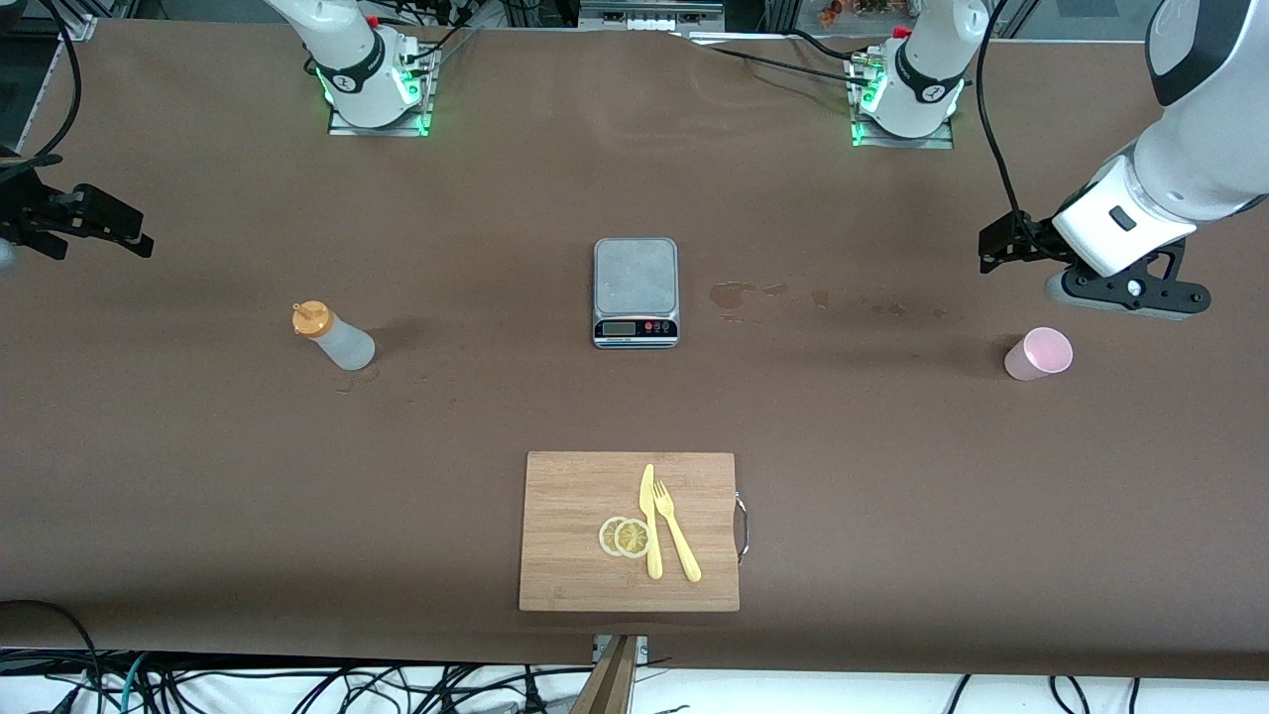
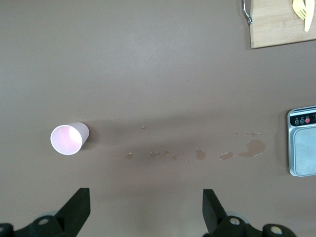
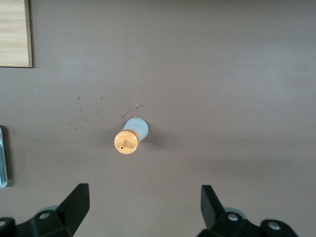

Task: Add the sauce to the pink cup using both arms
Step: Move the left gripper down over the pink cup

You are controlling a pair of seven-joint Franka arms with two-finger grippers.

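A brown-covered bench (image 1: 198,476) carries everything in this set-up, with two white arms rising from bases along its upper edge. The left arm (image 1: 1170,169) reaches out over its own end of the bench, its left tool (image 1: 1001,248) hanging above bare surface just beside the pink cup (image 1: 1038,354), fingers spread wide and holding nothing. The right arm's tool (image 1: 84,223) hovers at the other end, likewise spread and empty, touching nothing.

A bamboo cutting board (image 1: 575,535) lies nearest the front camera, bearing a yellow knife (image 1: 649,521), a yellow fork (image 1: 677,531) and two lemon slices (image 1: 625,536). A grey kitchen scale (image 1: 635,291) sits mid-bench, farther from the camera than the board, with dried spill marks (image 1: 739,294) trailing from it toward the left arm's end.

The sauce bottle (image 1: 333,337) stands upright toward the right arm's end, orange cap on; the cup stands upright and well apart from it, toward the left arm's end. That split looks deliberate: each item sits within its own arm's reach, so one tool can likely take the bottle while the other steadies the cup. Neither pickup has begun.
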